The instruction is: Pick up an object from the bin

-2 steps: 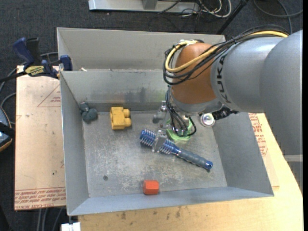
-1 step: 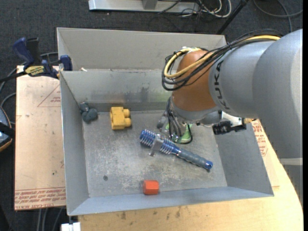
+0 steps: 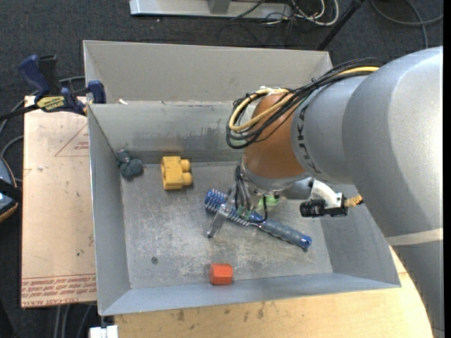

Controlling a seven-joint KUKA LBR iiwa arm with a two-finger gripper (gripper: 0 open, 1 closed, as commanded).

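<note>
Progress: nothing judged lifted yet | gripper [image 3: 244,206] positioned low upon blue brush [image 3: 285,234], lying mid-floor in bin [image 3: 107,189] | spread or pressed: cannot be told | left: brush to be gripped, raised.

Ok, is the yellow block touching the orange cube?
No, the yellow block lies at the far side of the bin, the orange cube at its near side.

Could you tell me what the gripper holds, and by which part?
Cannot tell; the gripper is over the blue brush, just behind its bristles.
</note>
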